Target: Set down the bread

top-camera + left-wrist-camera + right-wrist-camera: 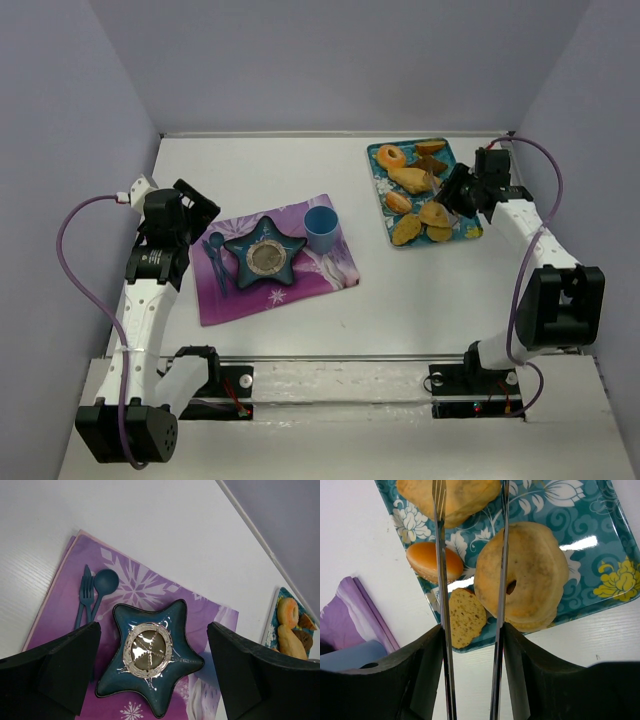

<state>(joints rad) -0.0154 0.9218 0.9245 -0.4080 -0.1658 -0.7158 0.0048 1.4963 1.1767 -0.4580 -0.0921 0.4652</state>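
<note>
Right claw [471, 500] over bread [527, 575] on tray [585, 515]

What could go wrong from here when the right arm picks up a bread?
1. The tray is crowded. Between the thin metal blades on the right gripper lie both a small slice and the edge of the ring-shaped bread, so it may pinch two pieces or only push one.
2. The blue cup stands close beside the star plate; placing there may knock it.
</note>
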